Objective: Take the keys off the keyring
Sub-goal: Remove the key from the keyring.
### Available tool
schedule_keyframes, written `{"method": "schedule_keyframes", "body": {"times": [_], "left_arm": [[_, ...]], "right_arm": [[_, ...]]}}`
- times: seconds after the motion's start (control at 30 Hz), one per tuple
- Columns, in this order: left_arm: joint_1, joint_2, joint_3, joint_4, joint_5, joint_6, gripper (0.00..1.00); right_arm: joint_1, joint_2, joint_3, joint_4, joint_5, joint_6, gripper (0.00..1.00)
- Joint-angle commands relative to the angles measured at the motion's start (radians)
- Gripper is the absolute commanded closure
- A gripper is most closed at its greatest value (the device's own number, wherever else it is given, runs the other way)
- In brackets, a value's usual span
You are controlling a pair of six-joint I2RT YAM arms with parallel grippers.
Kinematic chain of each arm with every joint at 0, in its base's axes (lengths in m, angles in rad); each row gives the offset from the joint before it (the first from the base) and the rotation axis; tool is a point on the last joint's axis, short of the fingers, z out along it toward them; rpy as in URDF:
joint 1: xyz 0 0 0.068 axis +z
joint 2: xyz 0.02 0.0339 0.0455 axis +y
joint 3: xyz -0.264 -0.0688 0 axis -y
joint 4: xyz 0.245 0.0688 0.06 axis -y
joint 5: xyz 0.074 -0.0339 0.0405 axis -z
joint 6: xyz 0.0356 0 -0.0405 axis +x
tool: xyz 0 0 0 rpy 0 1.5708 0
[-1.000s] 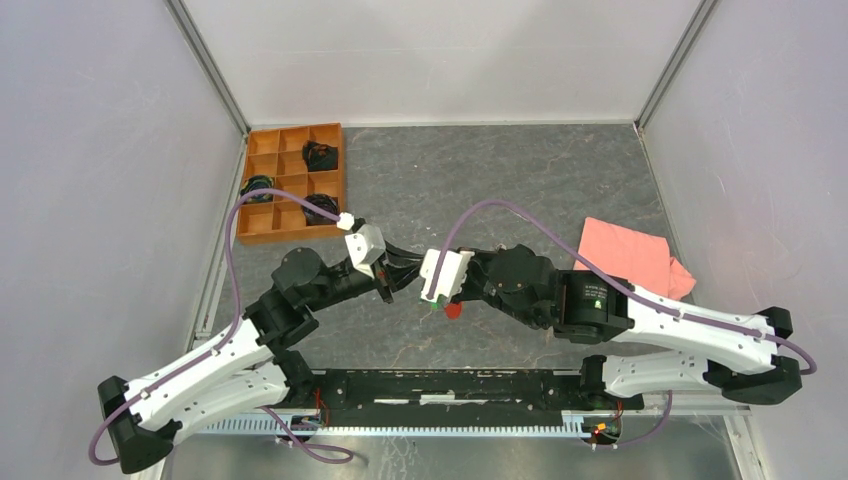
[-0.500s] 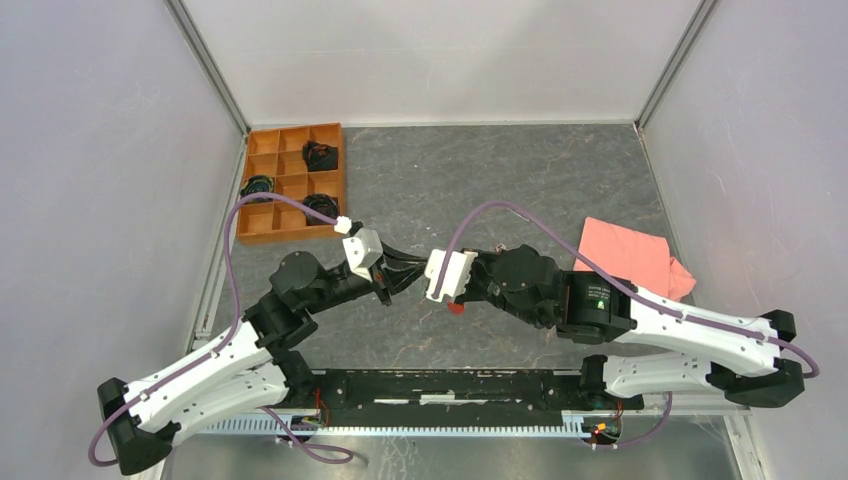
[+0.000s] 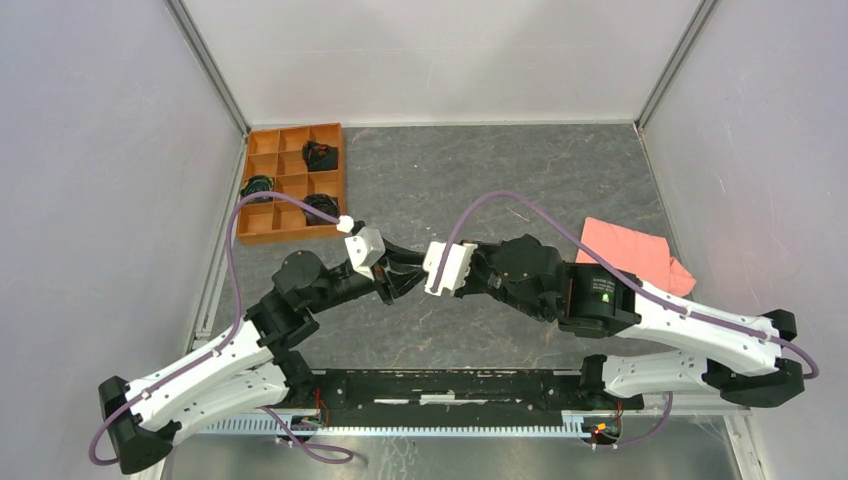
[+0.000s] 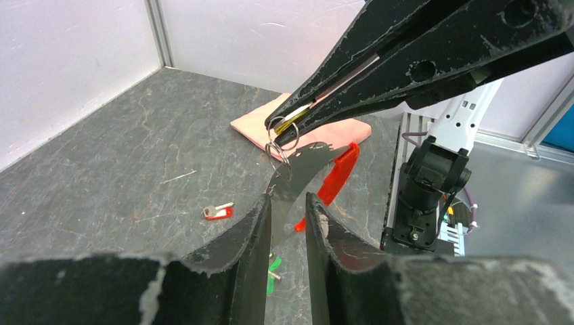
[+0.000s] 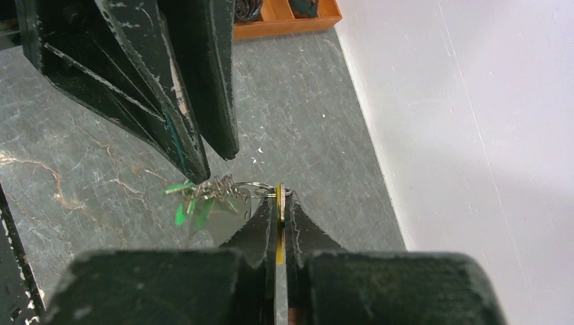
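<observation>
The right gripper (image 5: 279, 198) is clamped shut on a flat yellow-headed key (image 5: 279, 227), seen edge-on. From it the small thin metal keyring (image 4: 285, 137) and its red strap (image 4: 336, 177) hang in the air above the grey stone-patterned worktop (image 4: 122, 169). The left gripper (image 4: 288, 201) stands slightly parted just below the ring, apparently gripping nothing. A small red-headed key (image 4: 218, 212) lies on the worktop. With one pinch carrying everything, a tug on the dangling green-headed key (image 5: 181, 206) could drag the yellow one loose and drop the bundle.

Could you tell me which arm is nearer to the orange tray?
Left. The left arm reaches just beside the orange tray, at its near right corner; the right arm lies farther right.
</observation>
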Motion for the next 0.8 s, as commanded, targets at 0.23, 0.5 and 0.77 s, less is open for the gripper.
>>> {"method": "schedule_keyframes", "body": {"times": [0.23,0.5,0.77], "left_arm": [[-0.002,0.023,0.049,0.051,-0.026,0.037,0.65],[-0.002,0.041,0.064,0.052,-0.044,0.039,0.65],[-0.003,0.055,0.070,0.051,-0.039,0.036,0.69]], "right_arm": [[-0.004,0.028,0.074,0.041,0.003,0.009,1.00],[-0.004,0.039,0.088,0.028,-0.031,0.019,1.00],[-0.004,0.039,0.093,0.023,-0.046,0.032,1.00]]}}
